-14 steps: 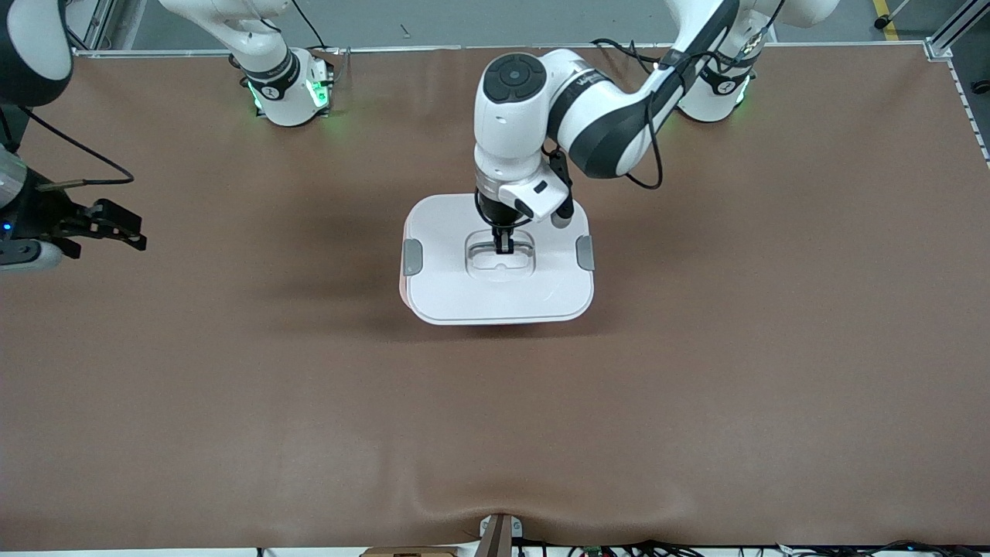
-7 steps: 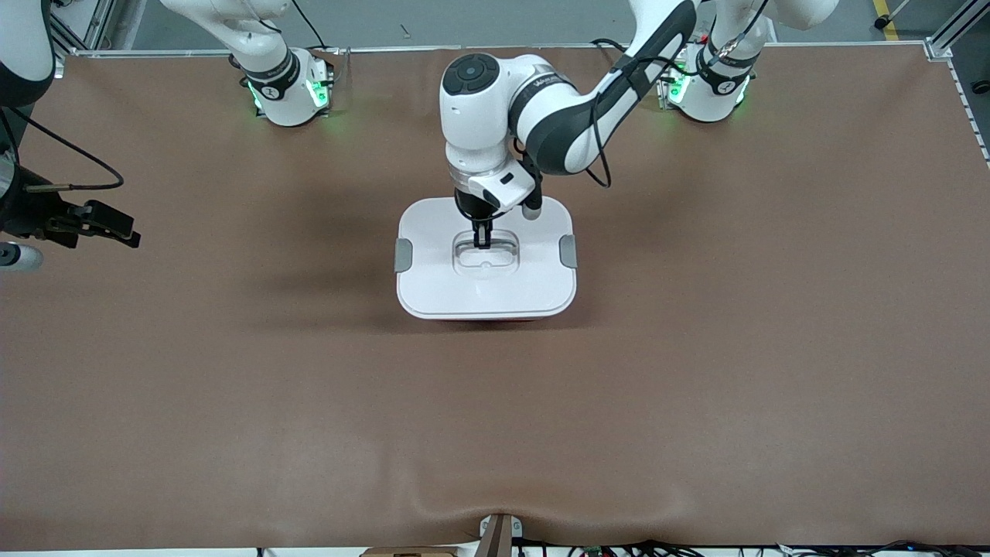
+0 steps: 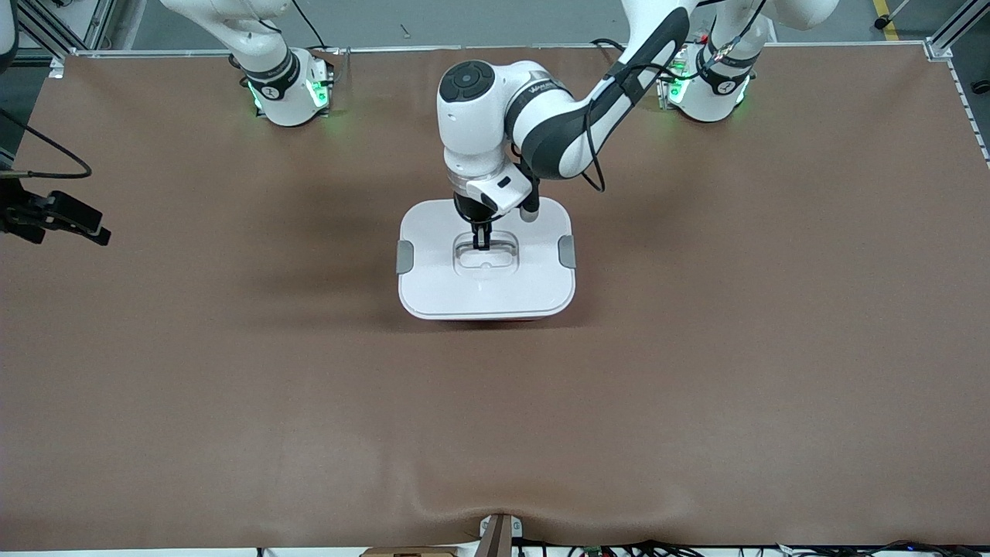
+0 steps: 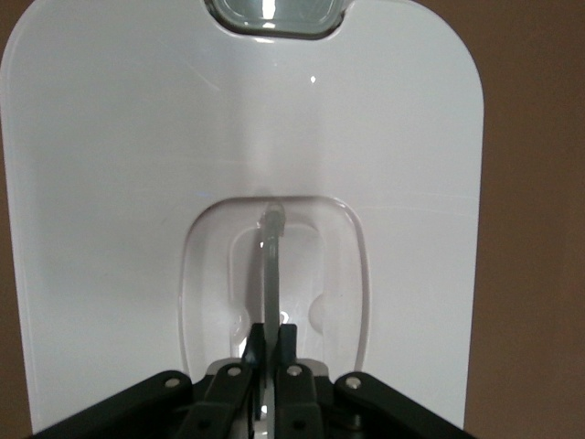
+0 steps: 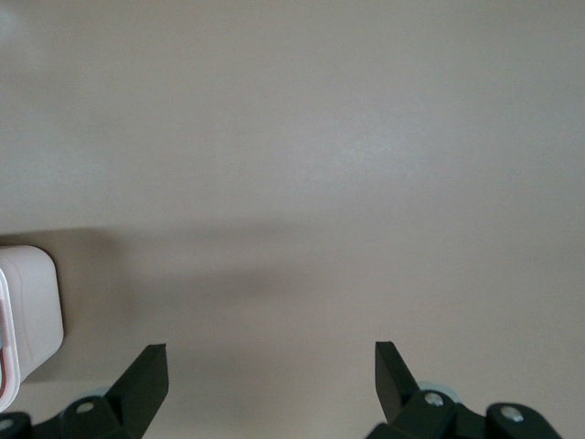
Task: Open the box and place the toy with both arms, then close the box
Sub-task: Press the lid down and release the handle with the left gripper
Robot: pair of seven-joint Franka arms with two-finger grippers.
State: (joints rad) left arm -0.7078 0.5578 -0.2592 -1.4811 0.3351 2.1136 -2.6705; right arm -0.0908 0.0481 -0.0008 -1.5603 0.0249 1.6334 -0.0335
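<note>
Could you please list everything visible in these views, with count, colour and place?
Rounded-rectangular translucent pink plastic box: one; only a thin pink strip shows under the lid's edge nearest the front camera; mid-table.
White plastic lid: one, on the box, covering it.
Grey side clips: two, one at each short end of the lid.
Clear recessed handle: one, at the lid's centre.
Brown table mat: one, covering the table.
Pink plush toy: none in view.
Left gripper: one, black, shut on the handle at the lid's centre.
Right gripper: one, black, open, over bare mat at the right arm's end of the table, drawing away.
</note>
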